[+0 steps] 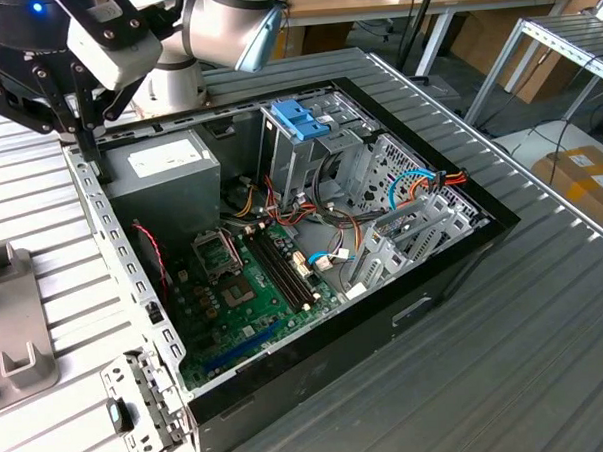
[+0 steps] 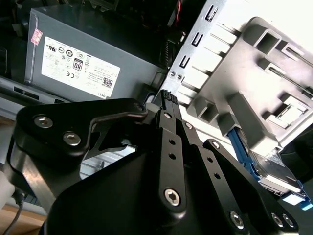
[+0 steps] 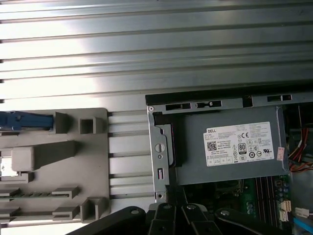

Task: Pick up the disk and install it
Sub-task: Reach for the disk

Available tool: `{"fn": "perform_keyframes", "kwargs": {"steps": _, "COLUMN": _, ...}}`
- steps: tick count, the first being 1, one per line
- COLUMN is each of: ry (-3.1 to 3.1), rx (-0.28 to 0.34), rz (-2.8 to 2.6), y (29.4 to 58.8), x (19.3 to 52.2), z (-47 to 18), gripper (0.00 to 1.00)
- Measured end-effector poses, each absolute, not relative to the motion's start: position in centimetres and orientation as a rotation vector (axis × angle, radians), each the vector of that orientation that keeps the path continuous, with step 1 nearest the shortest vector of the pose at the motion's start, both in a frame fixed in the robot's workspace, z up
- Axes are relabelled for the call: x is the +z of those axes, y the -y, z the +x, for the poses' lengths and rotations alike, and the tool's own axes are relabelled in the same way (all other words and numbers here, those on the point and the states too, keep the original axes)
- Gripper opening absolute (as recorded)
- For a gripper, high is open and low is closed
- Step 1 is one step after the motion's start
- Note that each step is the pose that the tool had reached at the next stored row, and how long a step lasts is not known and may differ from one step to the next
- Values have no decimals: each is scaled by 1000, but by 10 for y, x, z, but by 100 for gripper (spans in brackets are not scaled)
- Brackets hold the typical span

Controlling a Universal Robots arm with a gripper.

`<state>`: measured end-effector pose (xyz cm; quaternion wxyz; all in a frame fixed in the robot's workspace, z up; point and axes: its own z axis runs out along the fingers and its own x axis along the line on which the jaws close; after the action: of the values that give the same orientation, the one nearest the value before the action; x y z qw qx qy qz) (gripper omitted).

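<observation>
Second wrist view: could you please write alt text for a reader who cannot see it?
The black end effector, shut and empty, hangs by the computer case's metal wall, next to the grey power supply. The disk, with blue rails, sits in a grey holder apart from it.

Exterior oblique above; wrist views share power supply [image 2: 93,54] [image 3: 230,152]

A flat rectangular hard drive [image 2: 274,172], with a grey metal body and bright blue plastic side rails, sits in a grey moulded plastic holder [image 2: 254,63]. In the second wrist view one blue rail runs along its edge beside the shiny metal face. In the first wrist view it appears as a narrow blue strip [image 3: 24,121] at the holder's edge.
</observation>
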<state>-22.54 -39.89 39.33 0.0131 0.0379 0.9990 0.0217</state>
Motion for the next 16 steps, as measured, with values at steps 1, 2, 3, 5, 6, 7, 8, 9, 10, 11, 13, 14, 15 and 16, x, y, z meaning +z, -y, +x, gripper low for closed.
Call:
{"fn": "perform_keyframes", "kwargs": {"steps": 1, "ry": -3112, "rx": 68, "rz": 118, "y": 399, "x": 393, "z": -226, "gripper": 10}}
{"fn": "perform_keyframes", "kwargs": {"steps": 2, "ry": -3112, "rx": 68, "rz": 118, "y": 399, "x": 393, "z": -226, "gripper": 10}}
{"fn": "perform_keyframes", "kwargs": {"steps": 3, "ry": -3112, "rx": 68, "rz": 118, "y": 399, "x": 393, "z": -227, "gripper": 10}}
{"fn": "perform_keyframes", "kwargs": {"steps": 5, "ry": -3112, "rx": 68, "rz": 118, "y": 399, "x": 393, "z": -227, "gripper": 10}}
{"fn": "perform_keyframes", "kwargs": {"steps": 6, "ry": -3112, "rx": 68, "rz": 118, "y": 399, "x": 393, "z": -228, "gripper": 10}}
{"fn": "perform_keyframes", "kwargs": {"steps": 7, "ry": -3113, "rx": 68, "rz": 118, "y": 399, "x": 393, "z": -228, "gripper": 10}}
{"fn": "perform_keyframes", "kwargs": {"steps": 8, "ry": -3113, "rx": 68, "rz": 118, "y": 399, "x": 393, "z": -228, "gripper": 10}}
{"fn": "perform_keyframes", "kwargs": {"steps": 9, "ry": -3112, "rx": 68, "rz": 118, "y": 399, "x": 393, "z": -229, "gripper": 10}}
{"fn": "perform_keyframes", "kwargs": {"steps": 10, "ry": -3113, "rx": 68, "rz": 118, "y": 399, "x": 393, "z": -229, "gripper": 10}}
{"fn": "perform_keyframes", "kwargs": {"steps": 11, "ry": -3113, "rx": 68, "rz": 118, "y": 399, "x": 393, "z": -230, "gripper": 10}}
{"fn": "perform_keyframes", "kwargs": {"steps": 13, "ry": -3112, "rx": 68, "rz": 118, "y": 399, "x": 393, "z": -231, "gripper": 10}}
{"fn": "perform_keyframes", "kwargs": {"steps": 14, "ry": -3113, "rx": 68, "rz": 118, "y": 399, "x": 393, "z": -231, "gripper": 10}}
{"fn": "perform_keyframes", "kwargs": {"steps": 15, "ry": -3112, "rx": 68, "rz": 118, "y": 399, "x": 393, "z": -232, "gripper": 10}}
{"fn": "perform_keyframes", "kwargs": {"steps": 16, "ry": -3113, "rx": 68, "rz": 118, "y": 399, "x": 393, "z": -232, "gripper": 10}}
